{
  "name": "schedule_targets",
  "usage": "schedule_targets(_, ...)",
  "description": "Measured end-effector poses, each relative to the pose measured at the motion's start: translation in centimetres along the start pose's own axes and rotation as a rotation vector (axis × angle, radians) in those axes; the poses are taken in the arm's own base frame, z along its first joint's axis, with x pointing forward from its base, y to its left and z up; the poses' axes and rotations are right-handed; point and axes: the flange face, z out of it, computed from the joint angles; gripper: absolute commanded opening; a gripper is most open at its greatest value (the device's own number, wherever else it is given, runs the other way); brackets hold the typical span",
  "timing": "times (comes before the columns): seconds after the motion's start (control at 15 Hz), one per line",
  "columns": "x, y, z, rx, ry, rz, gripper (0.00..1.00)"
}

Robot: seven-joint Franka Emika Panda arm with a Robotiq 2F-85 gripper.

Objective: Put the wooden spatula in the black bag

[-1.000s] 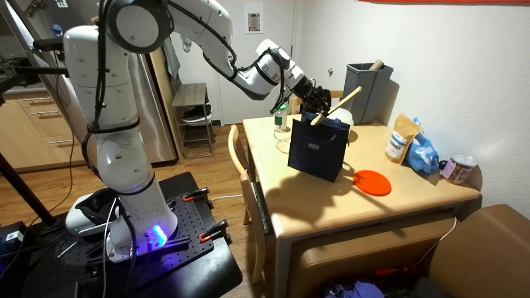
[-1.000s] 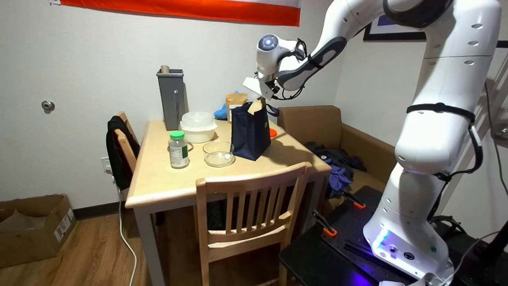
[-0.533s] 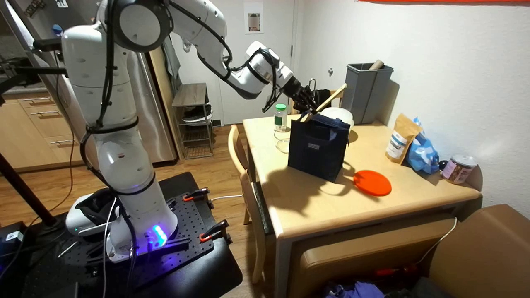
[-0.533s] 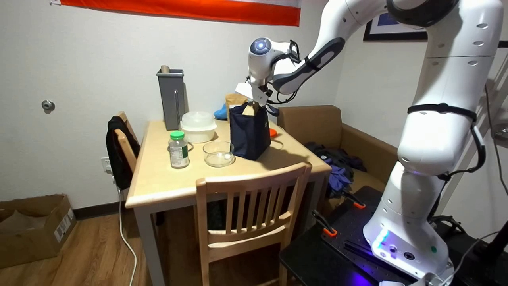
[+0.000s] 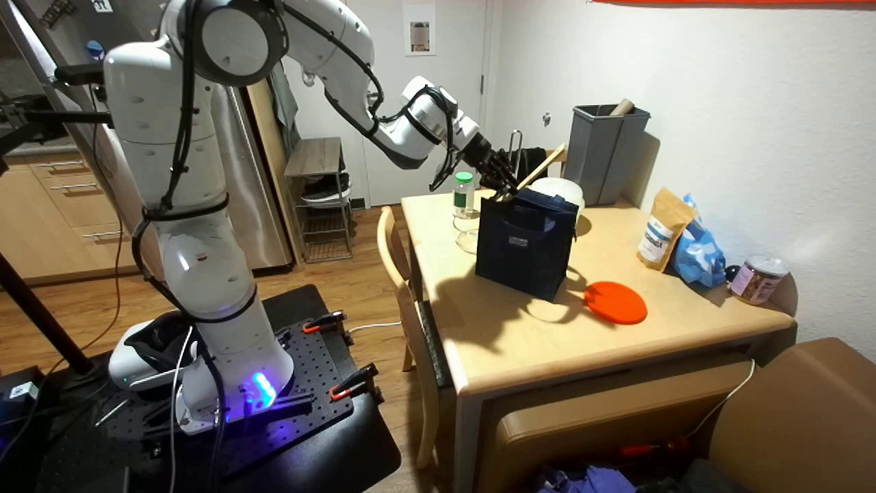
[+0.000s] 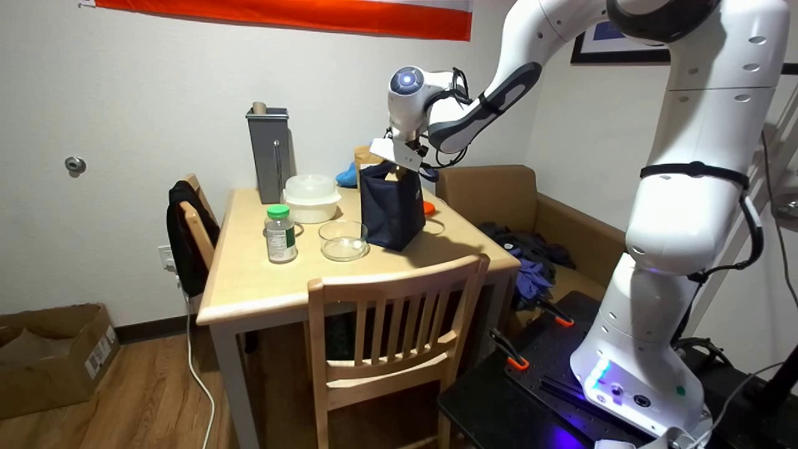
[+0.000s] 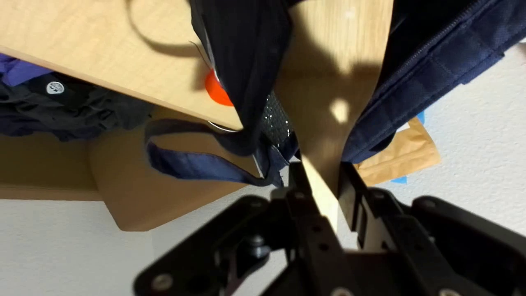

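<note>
A: ok so does it have the wooden spatula (image 7: 328, 98) or not?
B: yep, the gripper's (image 7: 323, 174) jaws are pinching its neck. Blade's down in the black bag's (image 5: 521, 250) mouth, handle (the long pale bit) slants above the rim. Orange disc (image 5: 616, 302) lies nearby.

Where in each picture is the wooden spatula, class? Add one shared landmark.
In an exterior view: wooden spatula right of centre, slanting above the black bag.
In an exterior view: wooden spatula near centre, at the black bag's mouth.
In the wrist view: wooden spatula upper centre-right.
Shared landmark: orange-red disc.
</note>
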Motion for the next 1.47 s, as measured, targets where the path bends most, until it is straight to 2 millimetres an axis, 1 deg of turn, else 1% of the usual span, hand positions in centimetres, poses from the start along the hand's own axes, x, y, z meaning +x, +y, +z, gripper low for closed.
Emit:
schedule_targets(0.33, -2.2, 0.7, 1.9, -0.034, -0.026, -0.031, 0.06)
schedule_targets(0.53, -3.2, 0.8, 2.5, -0.044, -0.037, -0.044, 0.06)
schedule_targets(1.07, -3.6, 0.7, 2.5, -0.042, -0.039, -0.054, 0.06)
schedule_targets(1.13, -3.6, 0.7, 2.5, -0.042, -0.039, -0.055, 0.14)
schedule_targets(1.2, -3.6, 0.7, 2.5, -0.043, -0.039, -0.056, 0.48)
schedule_targets(1.27, -3.7, 0.7, 2.5, -0.043, -0.04, -0.057, 0.49)
schedule_targets(1.4, -3.7, 0.7, 2.6, -0.043, -0.04, -0.062, 0.62)
schedule_targets(1.47, -3.7, 0.7, 2.6, -0.043, -0.041, -0.07, 0.71)
